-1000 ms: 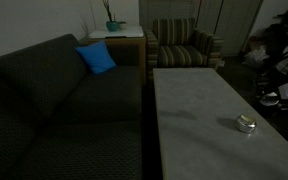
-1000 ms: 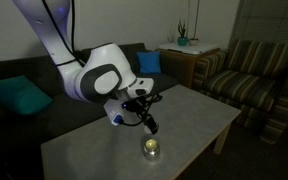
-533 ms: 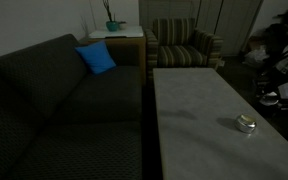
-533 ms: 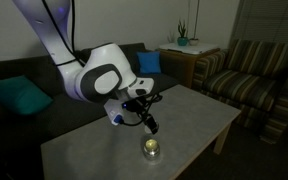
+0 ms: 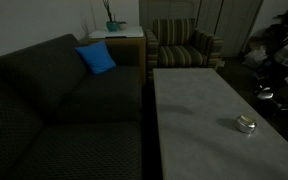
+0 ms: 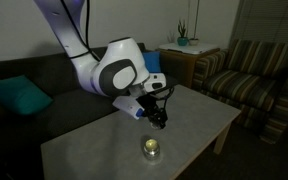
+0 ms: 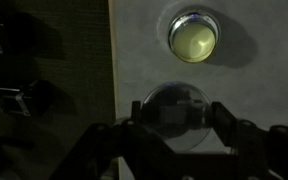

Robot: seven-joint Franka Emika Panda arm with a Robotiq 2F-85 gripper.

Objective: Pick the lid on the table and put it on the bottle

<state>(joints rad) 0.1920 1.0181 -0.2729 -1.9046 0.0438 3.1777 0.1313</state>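
1. Jaws: in the wrist view the gripper (image 7: pixel 176 113) is closed in to the width of the lid (image 7: pixel 176 98), with one finger against each side of the rim. The lid is a pale, half-clear disc with its flat face toward the camera. I judge it gripped and carried.
2. Height: in an exterior view the gripper (image 6: pixel 160 120) hangs clear above the table (image 6: pixel 84 150) and touches nothing on it. The lid is too small to make out there.
3. Bottle: the bottle (image 7: pixel 192 38) stands upright on the table, inboard of the long edge away from the sofa. Its yellowish top is uncovered. It shows in both exterior views (image 5: pixel 246 124) (image 6: pixel 152 148).
4. Key relation: in the wrist view the bottle lies ahead of the jaws, toward the top of the frame and slightly right of the lid's centre. There is a clear gap between them and no overlap. In the exterior view with the arm, the bottle sits lower than the gripper and nearer the table's camera-side edge.
5. Axis: lid and bottle are both round, so neither has a long axis to match. Only centre over centre matters. The rig has a single arm.
6. Judgement: this is the carrying stage and placement is not yet done. The next move calls for a short advance with a slight sideways correction, then a level descent. The risk is the lid landing off-centre or tilted and sliding off the rim.
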